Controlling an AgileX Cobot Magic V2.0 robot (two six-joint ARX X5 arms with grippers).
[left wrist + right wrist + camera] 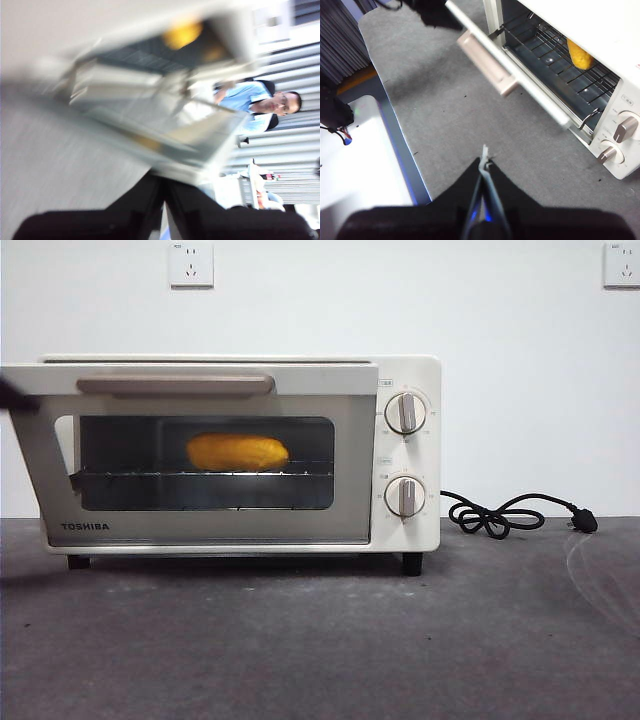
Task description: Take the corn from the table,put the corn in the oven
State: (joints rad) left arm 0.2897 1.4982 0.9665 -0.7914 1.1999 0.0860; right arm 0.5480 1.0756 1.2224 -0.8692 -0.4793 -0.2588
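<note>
the glossy, bumpy corn [237,452] lay on the wire rack inside the cream oven [405,370], behind its partly open glass door [200,465]. left gripper [432,12] touched the door's far edge; its jaws were shut on nothing. right gripper [484,165] hung above the matte grey table [320,640], jaws pressed together, holding nothing.

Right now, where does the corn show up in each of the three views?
Front view: the corn lies on the rack, seen through the oven door's glass.
Left wrist view: blurred yellow patch inside the oven cavity.
Right wrist view: on the rack, deep inside.
Shared landmark: the oven door.
</note>
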